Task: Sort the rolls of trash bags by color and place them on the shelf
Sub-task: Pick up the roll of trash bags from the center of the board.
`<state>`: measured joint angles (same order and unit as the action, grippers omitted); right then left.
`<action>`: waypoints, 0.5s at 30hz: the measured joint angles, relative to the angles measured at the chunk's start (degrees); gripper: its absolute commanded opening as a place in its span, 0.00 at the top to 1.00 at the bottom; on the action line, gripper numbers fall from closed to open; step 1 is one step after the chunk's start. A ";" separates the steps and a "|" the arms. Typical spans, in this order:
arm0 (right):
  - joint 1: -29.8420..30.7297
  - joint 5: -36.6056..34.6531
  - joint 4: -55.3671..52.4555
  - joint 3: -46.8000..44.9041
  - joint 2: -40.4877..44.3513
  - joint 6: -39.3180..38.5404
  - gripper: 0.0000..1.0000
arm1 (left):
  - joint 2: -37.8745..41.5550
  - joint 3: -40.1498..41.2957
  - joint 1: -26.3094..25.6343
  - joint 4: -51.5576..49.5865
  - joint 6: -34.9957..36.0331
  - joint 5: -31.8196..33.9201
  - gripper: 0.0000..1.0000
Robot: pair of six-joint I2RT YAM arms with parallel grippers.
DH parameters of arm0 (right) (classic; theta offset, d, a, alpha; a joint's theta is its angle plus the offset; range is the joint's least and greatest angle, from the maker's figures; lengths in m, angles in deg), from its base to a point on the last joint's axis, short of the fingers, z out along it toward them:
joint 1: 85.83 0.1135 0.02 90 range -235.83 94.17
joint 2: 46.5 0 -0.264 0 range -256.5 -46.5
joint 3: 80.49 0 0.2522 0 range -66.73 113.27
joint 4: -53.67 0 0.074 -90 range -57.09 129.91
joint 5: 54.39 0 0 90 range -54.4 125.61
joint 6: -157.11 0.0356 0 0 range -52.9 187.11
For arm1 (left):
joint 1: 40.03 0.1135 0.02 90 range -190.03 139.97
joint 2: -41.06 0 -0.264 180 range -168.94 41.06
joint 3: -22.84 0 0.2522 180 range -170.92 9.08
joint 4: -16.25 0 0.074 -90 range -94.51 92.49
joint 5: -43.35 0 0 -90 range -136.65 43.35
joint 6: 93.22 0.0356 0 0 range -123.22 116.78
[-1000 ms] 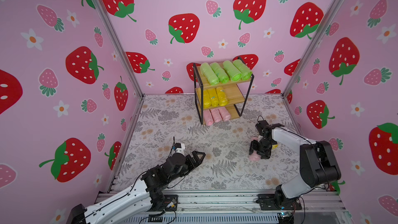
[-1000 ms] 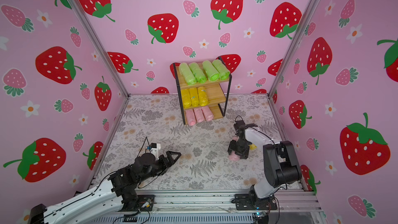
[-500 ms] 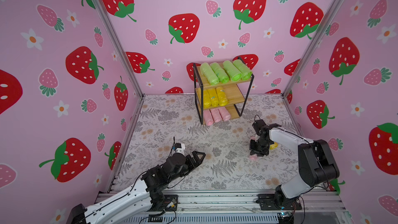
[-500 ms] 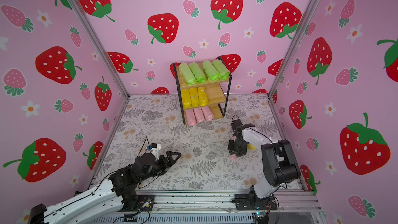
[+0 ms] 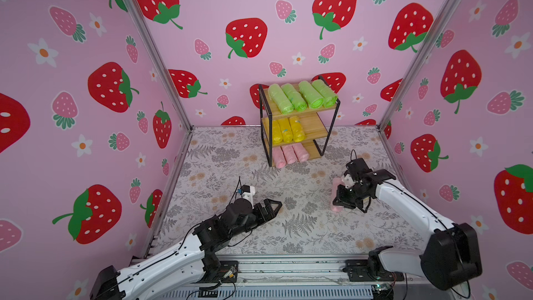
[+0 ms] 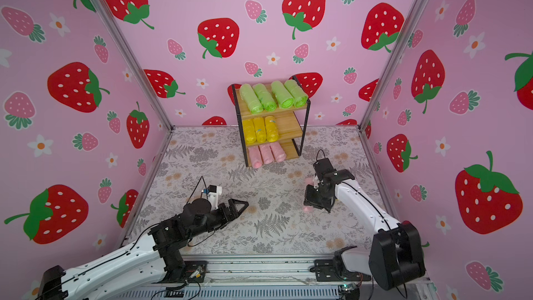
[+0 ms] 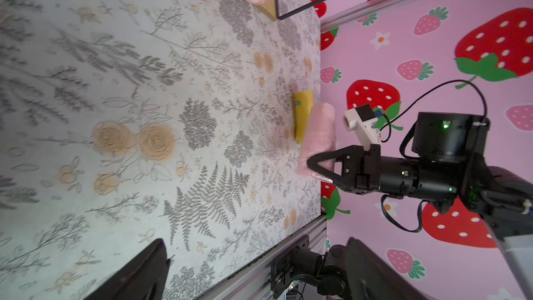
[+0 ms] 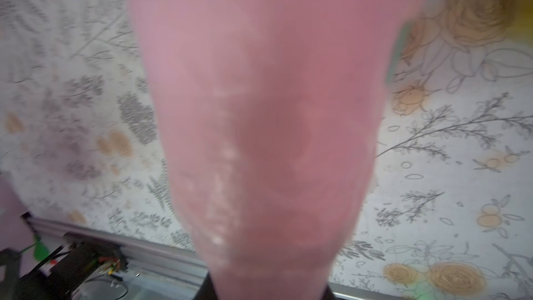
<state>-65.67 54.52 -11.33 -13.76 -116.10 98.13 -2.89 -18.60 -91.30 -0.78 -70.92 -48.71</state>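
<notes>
right gripper (image 5: 342, 198): I have it clamped on pink roll (image 5: 336, 183)
left gripper (image 5: 272, 207): I see jaws wide apart, empty

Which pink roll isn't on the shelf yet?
The pink roll held by the right hand; the other three lie on the bottom of the shelf.

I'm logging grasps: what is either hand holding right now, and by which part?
Right hand: pink roll, gripped toward its end nearer the robot base. Left hand: open, empty.
</notes>
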 measured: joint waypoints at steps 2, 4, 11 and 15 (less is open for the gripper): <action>1.25 4.44 0.22 0.00 3.45 -0.22 1.00 | -1.84 -1.46 0.00 3.17 1.18 -1.27 0.00; 3.34 8.46 0.55 0.00 5.75 -0.20 1.00 | -3.78 -2.71 0.02 6.49 1.99 -2.93 0.00; 15.12 17.57 5.14 0.11 8.72 2.45 1.00 | -10.56 -4.22 0.15 18.78 1.70 -9.16 0.00; 18.58 20.28 9.70 0.15 9.81 5.03 1.00 | -11.15 -4.22 0.17 22.43 1.20 -11.15 0.00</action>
<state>-47.09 74.81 -1.63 -13.61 -106.29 103.16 -14.03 -22.82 -91.12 21.64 -69.72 -59.86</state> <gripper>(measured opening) 0.229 0.996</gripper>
